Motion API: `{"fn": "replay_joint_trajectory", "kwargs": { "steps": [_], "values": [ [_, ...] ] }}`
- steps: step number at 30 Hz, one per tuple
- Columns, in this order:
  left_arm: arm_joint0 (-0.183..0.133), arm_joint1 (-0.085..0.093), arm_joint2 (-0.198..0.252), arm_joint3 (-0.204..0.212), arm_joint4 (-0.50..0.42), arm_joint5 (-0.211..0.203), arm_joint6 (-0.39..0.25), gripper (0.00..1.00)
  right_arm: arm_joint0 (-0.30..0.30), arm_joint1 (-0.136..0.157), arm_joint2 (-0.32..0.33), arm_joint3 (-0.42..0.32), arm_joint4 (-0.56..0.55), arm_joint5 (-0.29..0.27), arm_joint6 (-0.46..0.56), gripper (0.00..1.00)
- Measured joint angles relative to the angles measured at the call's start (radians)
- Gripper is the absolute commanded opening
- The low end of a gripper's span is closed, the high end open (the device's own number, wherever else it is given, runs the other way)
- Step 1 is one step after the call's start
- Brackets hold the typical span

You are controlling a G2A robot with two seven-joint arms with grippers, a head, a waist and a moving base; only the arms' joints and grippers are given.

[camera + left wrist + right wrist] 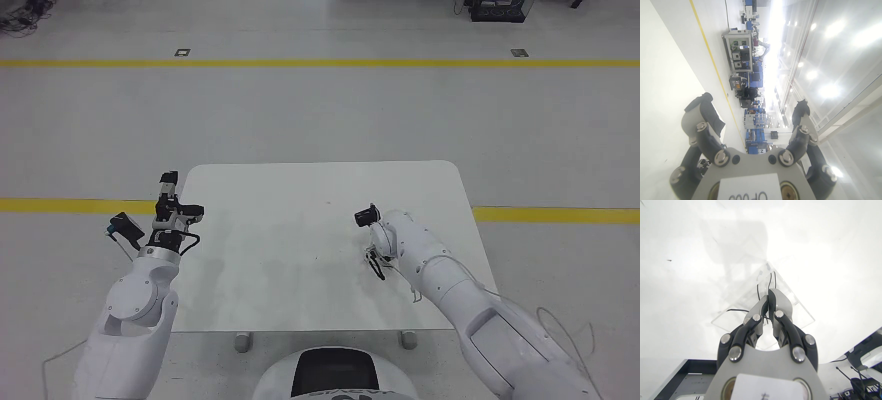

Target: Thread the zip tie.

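Seen from above, the left gripper (178, 200) sits at the worktop's (300, 260) left edge, probably parked out of the way. The right gripper (376, 262) hangs low over the right half. At the left wrist, the jaws stand wide apart and empty, aimed out at the room. At the right wrist, the jaws are pinched on the thin black zip tie (770, 279) above a clear plate (800, 311), likely steadying it for threading.
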Motion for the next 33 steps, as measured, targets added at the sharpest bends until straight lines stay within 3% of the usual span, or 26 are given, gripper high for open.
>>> {"fn": "replay_joint_trajectory", "kwargs": {
  "steps": [4, 10, 16, 21, 27, 33],
  "values": [
    [0.000, 0.000, 0.000, 0.000, 0.000, 0.000, 0.000, 1.00, -0.005, 0.004, 0.007, -0.034, -0.017, 0.011, 0.013, 0.00],
    [0.000, 0.000, 0.000, 0.000, 0.000, 0.000, 0.000, 1.00, -0.036, 0.026, 0.037, -0.143, -0.061, 0.026, 0.062, 0.00],
    [0.000, 0.000, 0.000, 0.000, 0.000, 0.000, 0.000, 1.00, -0.096, 0.062, 0.094, -0.292, -0.115, 0.027, 0.123, 0.00],
    [0.000, 0.000, 0.000, 0.000, 0.000, 0.000, 0.000, 1.00, -0.164, 0.098, 0.178, -0.439, -0.135, 0.008, 0.160, 0.00],
    [0.000, 0.000, 0.000, 0.000, 0.000, 0.000, 0.000, 1.00, -0.289, 0.149, 0.340, -0.649, -0.098, -0.078, 0.158, 0.00],
    [0.000, 0.000, 0.000, 0.000, 0.000, 0.000, 0.000, 1.00, -0.407, 0.186, 0.510, -0.786, 0.047, -0.236, 0.117, 0.00]
  ]
}}
